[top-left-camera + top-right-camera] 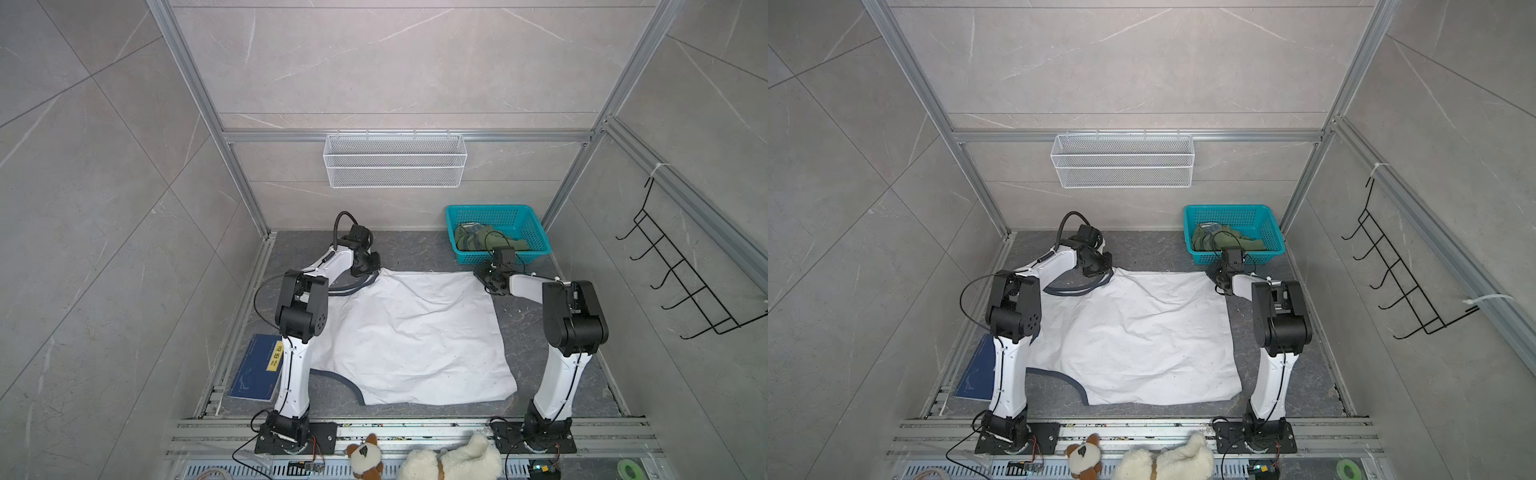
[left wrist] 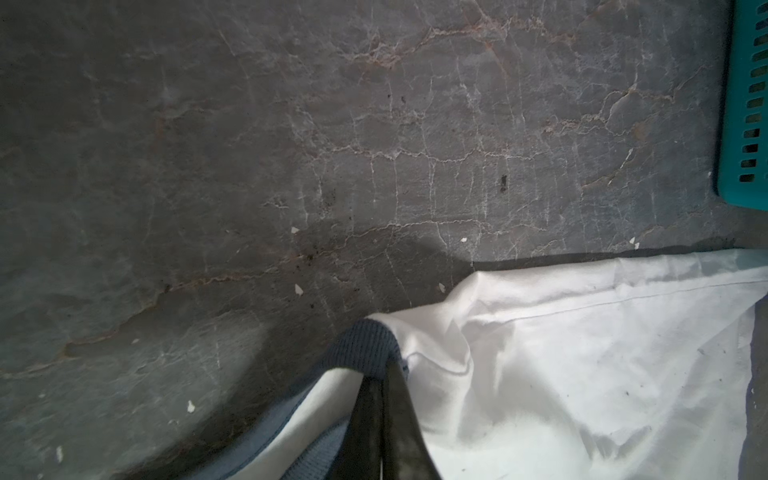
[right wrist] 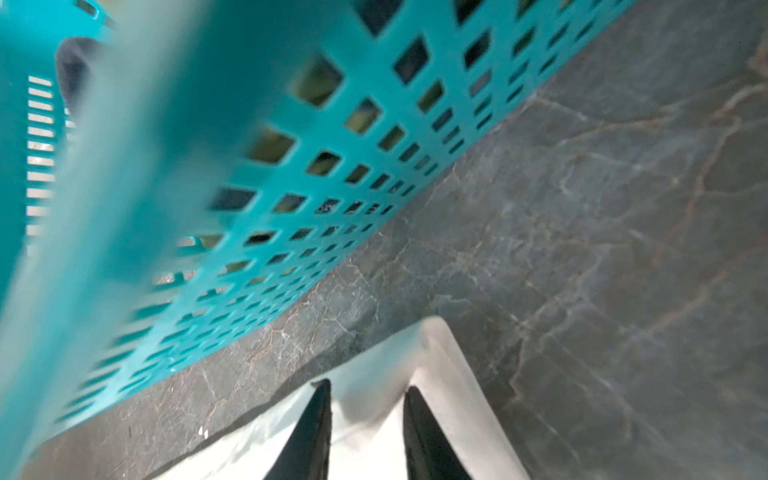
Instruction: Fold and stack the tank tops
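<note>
At 8 o'clock on the dark grey stone-patterned counter (image 1: 415, 253) lies a flat dark blue book with a yellow label (image 1: 257, 368), partly behind the left arm. The white cloth tank top with navy trim (image 1: 415, 332) is spread wrinkled across the middle of the counter, with its navy-edged openings toward 9 o'clock and its hem toward 3 o'clock. The left hand (image 1: 371, 272) sits at this top's 11 o'clock corner. Only the left wrist view shows the grip: its black fingers (image 2: 390, 415) are pressed together with no gap, pinching the ribbed navy edge.

Beyond the 6 o'clock edge lie a brown-and-white plush toy (image 1: 365, 455) and a fluffy white plush toy (image 1: 453, 461).

On the back wall at 12 o'clock hangs a white wire-mesh basket (image 1: 395, 160); only the wall shows through its mesh. At 1 o'clock stands a teal perforated plastic basket (image 1: 490, 207), with the olive green tank top (image 1: 467, 243) crumpled inside it. The right hand (image 1: 485, 279) is at the white top's 1 o'clock corner, just beside the teal basket. In the blurred right wrist view its fingers (image 3: 316, 424) stand apart, with the white corner lying in the gap. That view also shows olive cloth through the basket's holes.

A black wire hook rack (image 1: 681, 286) hangs on the right wall.
</note>
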